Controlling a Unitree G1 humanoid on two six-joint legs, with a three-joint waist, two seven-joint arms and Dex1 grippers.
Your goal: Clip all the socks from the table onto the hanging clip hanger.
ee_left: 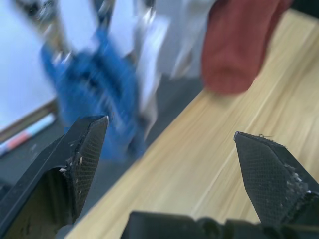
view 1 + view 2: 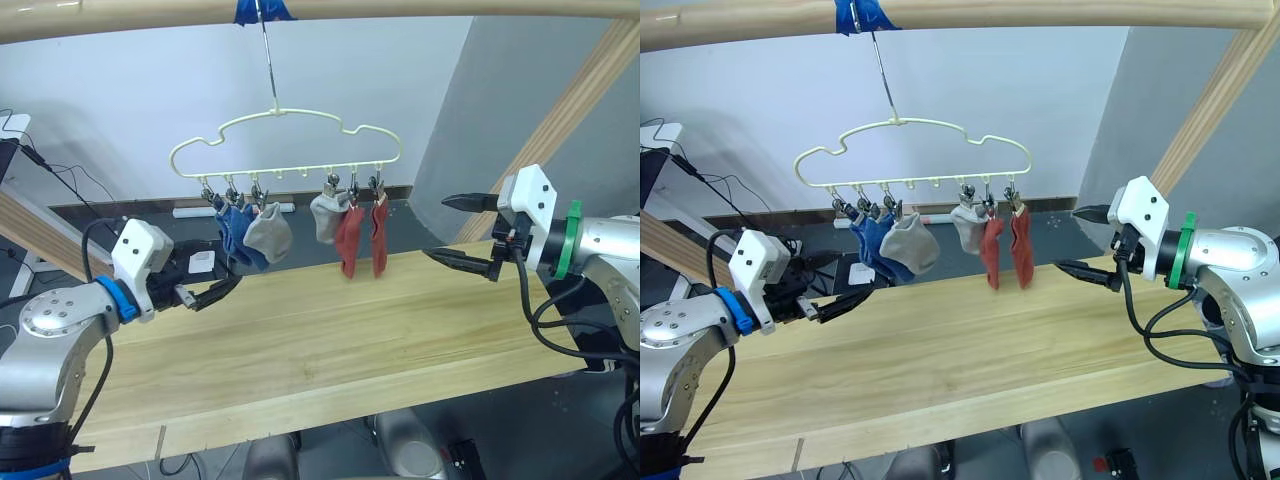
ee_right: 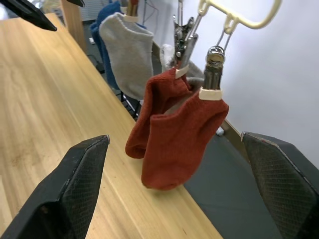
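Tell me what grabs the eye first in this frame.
The clip hanger hanging from the wooden pole, with all six socks clipped on: blue and grey at the left, grey and rust-red at the right. Below it lies the table, flanked by the open left gripper and right gripper.

Clip hanger [image 2: 287,146] hangs by its hook from the pole [image 2: 400,8] overhead, above the far edge of the desk [image 2: 330,350]. Six socks [image 2: 300,232] clipped in a row beneath it: three bunched at the left end, three at the right, a gap between. Lowest sock tips hang just over the desk's far edge. Left hand [image 2: 213,280] near the left group, over the desk. Right hand [image 2: 456,232] right of the right group, apart from it.
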